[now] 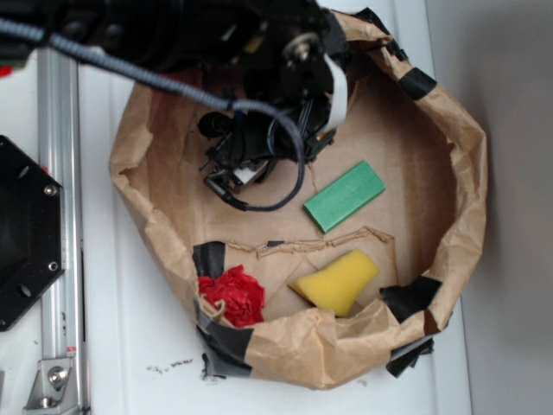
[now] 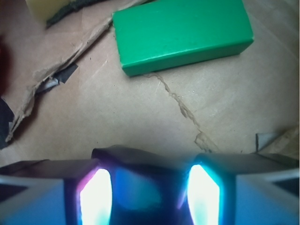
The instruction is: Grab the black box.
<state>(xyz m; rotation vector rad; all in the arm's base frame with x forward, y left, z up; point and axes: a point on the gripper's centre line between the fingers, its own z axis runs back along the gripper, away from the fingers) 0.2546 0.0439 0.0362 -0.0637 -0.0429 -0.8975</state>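
I see the brown paper nest (image 1: 449, 164) ringing everything, my arm (image 1: 173, 35) reaching in from the far left. The green block (image 2: 183, 33) lies beyond my gripper (image 2: 150, 187), whose narrow-set fingers (image 2: 96, 197) bracket the black box (image 2: 136, 180).

Robot lab bench: white tabletop (image 1: 130, 346), aluminium rail (image 1: 59, 216), black hexagonal plate (image 1: 22, 233), taped brown paper bin (image 1: 467, 173) holding test props.
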